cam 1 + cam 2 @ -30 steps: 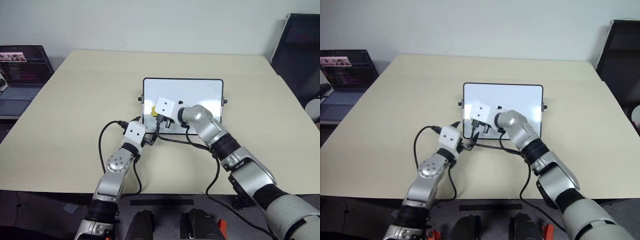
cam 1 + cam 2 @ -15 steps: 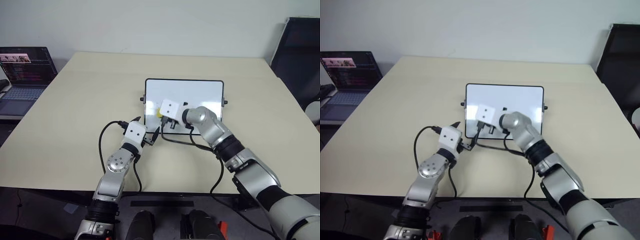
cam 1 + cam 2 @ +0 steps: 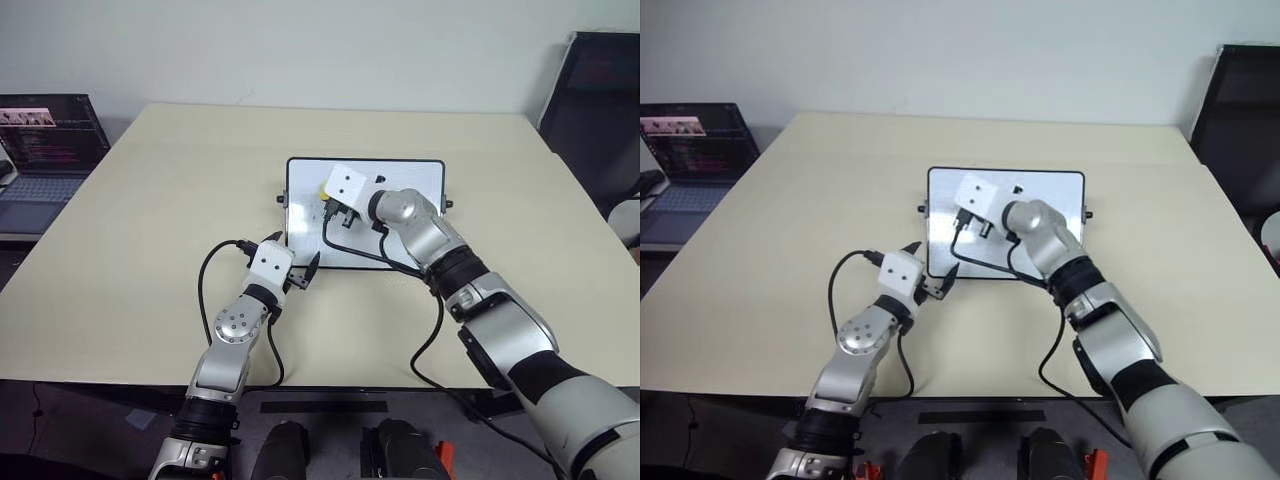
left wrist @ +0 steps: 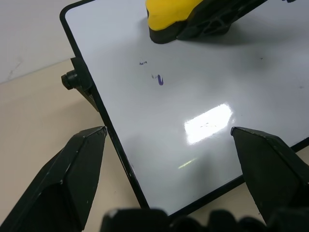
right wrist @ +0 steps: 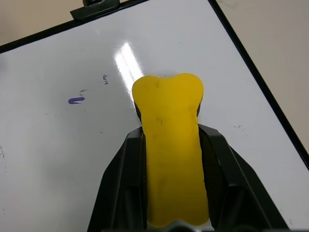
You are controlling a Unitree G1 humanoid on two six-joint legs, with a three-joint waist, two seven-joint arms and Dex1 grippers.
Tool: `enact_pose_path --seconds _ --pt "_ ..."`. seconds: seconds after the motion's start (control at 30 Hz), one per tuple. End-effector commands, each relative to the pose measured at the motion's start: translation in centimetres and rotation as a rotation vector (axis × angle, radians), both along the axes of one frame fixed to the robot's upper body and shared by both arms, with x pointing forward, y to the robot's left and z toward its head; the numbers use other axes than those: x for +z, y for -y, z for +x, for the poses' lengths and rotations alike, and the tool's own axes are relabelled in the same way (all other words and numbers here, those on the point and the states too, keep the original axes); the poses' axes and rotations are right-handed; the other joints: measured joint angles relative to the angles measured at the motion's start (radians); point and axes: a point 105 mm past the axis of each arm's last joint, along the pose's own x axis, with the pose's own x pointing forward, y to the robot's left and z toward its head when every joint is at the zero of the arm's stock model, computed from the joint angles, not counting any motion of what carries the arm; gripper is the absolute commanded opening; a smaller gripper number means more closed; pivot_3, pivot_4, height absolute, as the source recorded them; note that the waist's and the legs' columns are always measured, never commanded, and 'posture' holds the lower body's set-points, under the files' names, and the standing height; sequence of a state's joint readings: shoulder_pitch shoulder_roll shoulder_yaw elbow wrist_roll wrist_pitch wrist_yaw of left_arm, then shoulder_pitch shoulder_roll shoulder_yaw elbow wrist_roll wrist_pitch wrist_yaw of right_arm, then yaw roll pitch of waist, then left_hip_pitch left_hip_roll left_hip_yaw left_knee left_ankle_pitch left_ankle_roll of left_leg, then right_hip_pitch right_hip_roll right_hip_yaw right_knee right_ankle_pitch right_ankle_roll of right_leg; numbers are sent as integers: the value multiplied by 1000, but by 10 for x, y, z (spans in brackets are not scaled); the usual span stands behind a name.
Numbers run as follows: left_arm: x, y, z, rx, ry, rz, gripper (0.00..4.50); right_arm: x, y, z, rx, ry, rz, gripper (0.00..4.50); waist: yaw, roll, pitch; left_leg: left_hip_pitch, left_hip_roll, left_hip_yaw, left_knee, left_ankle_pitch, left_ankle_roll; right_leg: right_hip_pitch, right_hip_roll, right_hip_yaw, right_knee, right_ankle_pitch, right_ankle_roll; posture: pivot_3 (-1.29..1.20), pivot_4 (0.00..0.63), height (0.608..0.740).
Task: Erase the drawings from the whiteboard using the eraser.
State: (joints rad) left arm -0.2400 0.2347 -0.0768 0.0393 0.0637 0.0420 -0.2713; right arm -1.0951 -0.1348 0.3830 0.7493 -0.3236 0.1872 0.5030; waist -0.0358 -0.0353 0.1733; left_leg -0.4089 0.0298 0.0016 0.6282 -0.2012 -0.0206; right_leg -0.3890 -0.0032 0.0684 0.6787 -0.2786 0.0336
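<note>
- The right gripper (image 5: 169, 159) is clamped on the yellow eraser (image 5: 171, 145), pressed to the whiteboard (image 3: 400, 235) near its far left corner.
- Faint blue drawings (image 4: 160, 80) remain — just beside the eraser.
- The left gripper (image 4: 178, 159) hangs spread wide at the board's near left corner.

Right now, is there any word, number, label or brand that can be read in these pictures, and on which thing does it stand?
Nothing can be read as a word or number.
whiteboard: leftover blue marks, only small strokes and specks, no legible character.
eraser: plain yellow top, no label or brand showing.
laptop: lines of text on its screen, too small to read.
</note>
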Motion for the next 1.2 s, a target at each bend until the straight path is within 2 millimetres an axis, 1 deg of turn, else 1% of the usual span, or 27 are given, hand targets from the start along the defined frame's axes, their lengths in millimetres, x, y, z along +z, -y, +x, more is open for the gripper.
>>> enact_pose_path --seconds 0.03,0.13,0.33,0.47,0.57,0.7,0.8,0.97,1.03,1.2 --pt "13 3 0 -8 52 -4 4500 -31 -7 -16 42 -79 -43 1123 0 0 0 0 0 0 0 0 0 0 0 0 0 0 0 0 150 740" --pt "13 3 -1 -5 53 -2 4500 -41 -12 -26 71 -99 -56 1123 0 0 0 0 0 0 -1 0 0 0 0 0 0 -1 1 0 150 740" --pt "13 1 -2 -1 53 0 4500 -45 -14 -33 83 -112 -61 1123 0 0 0 0 0 0 0 0 0 0 0 0 0 -1 2 0 150 740" --pt "13 2 -2 -3 53 0 4500 -34 -11 -23 57 -80 -53 1123 0 0 0 0 0 0 0 0 0 0 0 0 0 -1 2 0 150 740" --pt "14 4 -1 -8 56 0 4500 -14 -10 -9 25 -28 -37 1123 -1 0 1 0 0 0 0 0 0 0 0 0 0 -1 2 0 150 740" --pt "15 4 1 -11 59 -1 4500 7 -9 5 -8 26 -13 1123 0 0 1 0 0 0 0 0 0 0 0 0 0 -1 2 0 150 740" --pt "15 5 1 -13 59 -1 4500 13 -8 10 -18 44 -4 1123 0 0 1 -1 0 0 -1 0 0 -1 0 0 -1 -1 0 0 150 740" --pt "15 6 1 -14 58 -2 4500 6 -8 8 -9 33 -9 1123 0 0 1 -2 0 0 -3 -1 -1 -1 0 0 -2 0 0 0 150 740" --pt "15 6 1 -15 58 -2 4500 -6 -8 3 7 7 -23 1123 0 0 1 -2 0 0 -3 -1 -1 -1 0 0 -2 -1 0 0 150 740" --pt "14 6 1 -16 57 -2 4500 -40 -6 -19 67 -69 -74 1123 0 0 1 -2 0 -1 -3 -1 -1 -1 0 0 -3 -1 1 0 150 740"
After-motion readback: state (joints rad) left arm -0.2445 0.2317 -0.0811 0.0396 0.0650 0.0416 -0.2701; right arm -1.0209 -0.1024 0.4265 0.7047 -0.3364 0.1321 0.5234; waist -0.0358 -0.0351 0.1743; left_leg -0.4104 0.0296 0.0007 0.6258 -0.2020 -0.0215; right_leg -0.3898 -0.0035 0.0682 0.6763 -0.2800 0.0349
